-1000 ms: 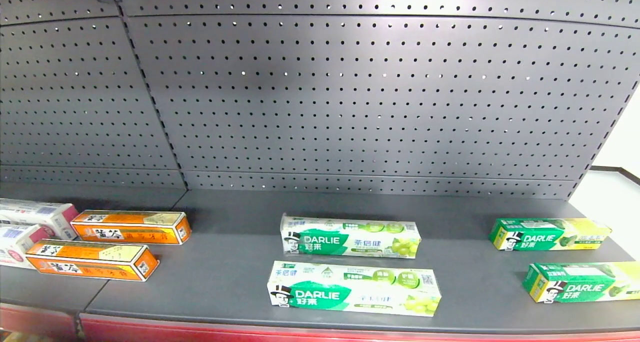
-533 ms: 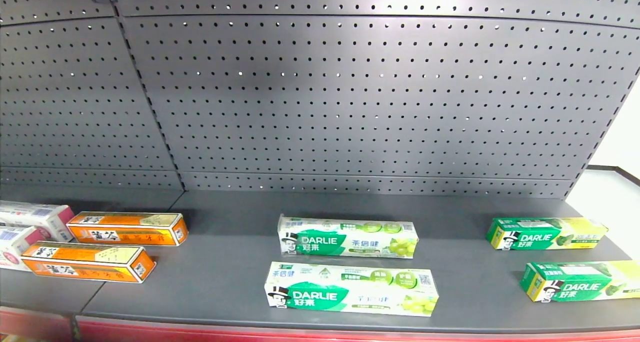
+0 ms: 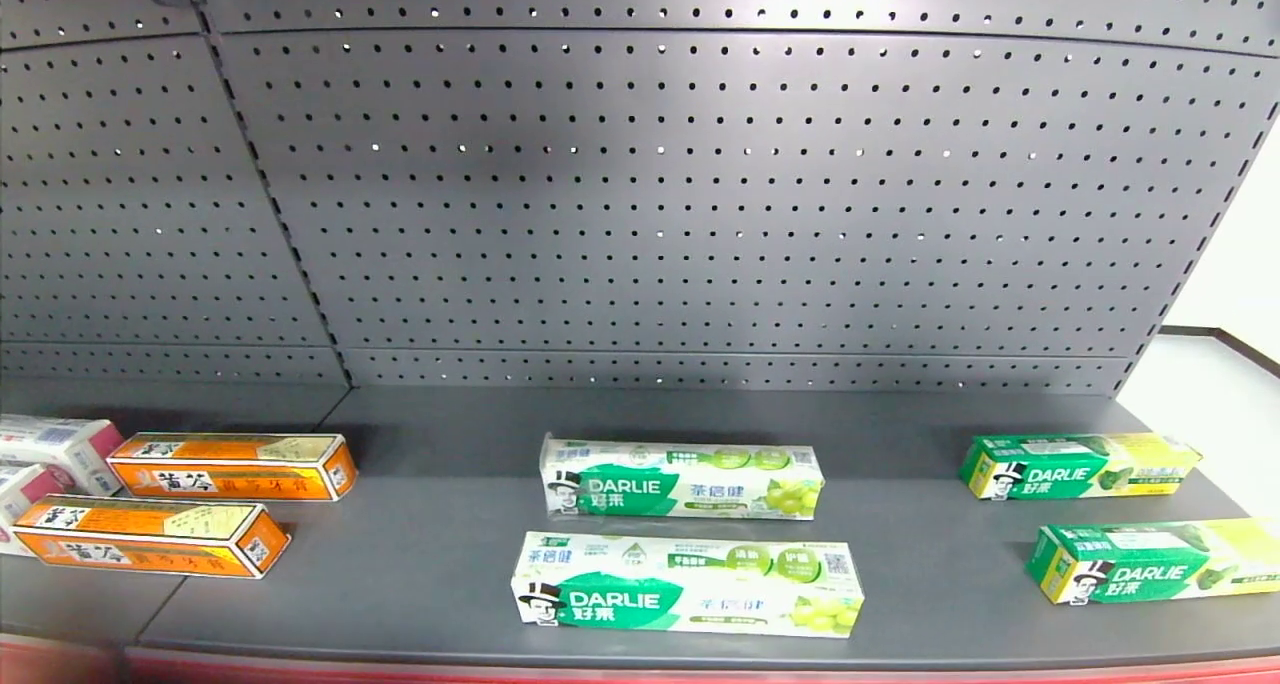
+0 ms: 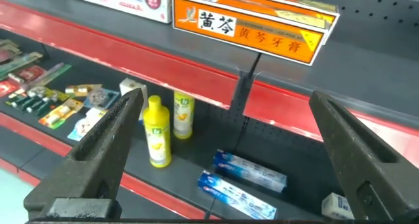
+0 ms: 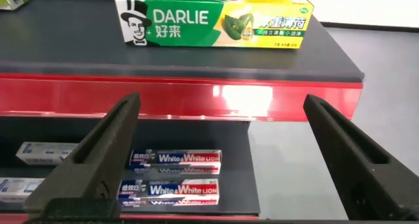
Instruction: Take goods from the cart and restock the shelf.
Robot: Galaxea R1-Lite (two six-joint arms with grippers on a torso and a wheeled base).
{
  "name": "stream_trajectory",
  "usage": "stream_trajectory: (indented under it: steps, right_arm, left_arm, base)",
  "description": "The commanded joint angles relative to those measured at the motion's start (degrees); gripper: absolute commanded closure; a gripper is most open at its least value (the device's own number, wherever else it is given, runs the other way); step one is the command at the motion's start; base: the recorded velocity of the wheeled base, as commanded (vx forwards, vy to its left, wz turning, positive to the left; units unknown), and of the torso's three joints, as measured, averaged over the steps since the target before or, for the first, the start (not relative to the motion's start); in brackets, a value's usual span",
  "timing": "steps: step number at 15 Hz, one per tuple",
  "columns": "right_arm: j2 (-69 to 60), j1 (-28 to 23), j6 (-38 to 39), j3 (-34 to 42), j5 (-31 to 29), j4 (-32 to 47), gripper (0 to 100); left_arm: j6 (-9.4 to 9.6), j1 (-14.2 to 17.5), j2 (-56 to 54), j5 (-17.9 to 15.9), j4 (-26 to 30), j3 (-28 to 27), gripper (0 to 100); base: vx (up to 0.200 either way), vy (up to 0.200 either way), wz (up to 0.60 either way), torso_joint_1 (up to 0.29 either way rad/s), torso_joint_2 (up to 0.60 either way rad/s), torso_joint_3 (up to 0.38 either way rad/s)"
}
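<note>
**Head view.** The shelf (image 3: pixel 450 534) carries goods in four groups. Every carton lies flat with its long axis running left to right, parallel to the front edge.
- At the far left are white-and-pink cartons (image 3: pixel 55 444).
- Just right of them are two orange cartons (image 3: pixel 150 536), one behind the other.
- At centre are two pale green toothpaste boxes (image 3: pixel 688 584).
- At the right end are two green-and-yellow toothpaste boxes (image 3: pixel 1150 561).

Bare board separates the orange, centre and right-end groups, so there is room for further stock.

**Left wrist view.** The left gripper (image 4: pixel 226 158) has its jaws spread wide with nothing between them. It sits on the near side of the red front lip (image 4: pixel 294 106) and below it, facing the shelving. The orange cartons lie above and beyond it. Past the jaws, a lower tier holds yellow bottles (image 4: pixel 157 129) and blue toothpaste boxes (image 4: pixel 249 171).

**Right wrist view.** The right gripper (image 5: pixel 229 165) is likewise wide apart and empty, on the near side of the lip and below it. The near green-and-yellow box lies above and beyond it. Blue-and-white toothpaste boxes (image 5: pixel 173 160) lie on the tier beneath.

**Assessment.**
- The left arm is nearer the left section and the right arm nearer the right end.
- Each gripper's opening runs along the cartons' length, not across their width.
- Which way the cart lies from either gripper cannot be determined.
- No goods are in hand, so a pick from the cart appears to be the step due.
</note>
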Motion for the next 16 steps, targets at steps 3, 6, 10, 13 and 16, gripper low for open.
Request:
stream_trajectory:
  steps: [3, 6, 10, 13, 16]
  right_arm:
    - [0.24, 0.03, -0.08, 0.02, 0.02, -0.02, 0]
    - [0.24, 0.03, 0.01, 0.02, 0.02, -0.02, 0]
    - [0.24, 0.03, 0.01, 0.02, 0.02, -0.02, 0]
    - [0.24, 0.03, 0.01, 0.02, 0.02, -0.02, 0]
    - [0.24, 0.03, 0.01, 0.02, 0.02, -0.02, 0]
  left_arm:
    - [0.05, 0.03, 0.0, -0.08, -0.01, 0.01, 0]
    - [-0.04, 0.03, 0.0, -0.08, -0.01, 0.01, 0]
    - [-0.04, 0.03, 0.0, -0.08, -0.01, 0.01, 0]
    - [0.05, 0.03, 0.0, -0.08, -0.01, 0.01, 0]
    - [0.05, 0.03, 0.0, -0.08, -0.01, 0.01, 0]
  base:
    - [0.0, 0.0, 0.0, 0.0, 0.0, 0.0]
    - [0.0, 0.0, 0.0, 0.0, 0.0, 0.0]
    - [0.0, 0.0, 0.0, 0.0, 0.0, 0.0]
    - [0.0, 0.0, -0.4, 0.0, 0.0, 0.003]
    - [0.0, 0.0, 0.0, 0.0, 0.0, 0.0]
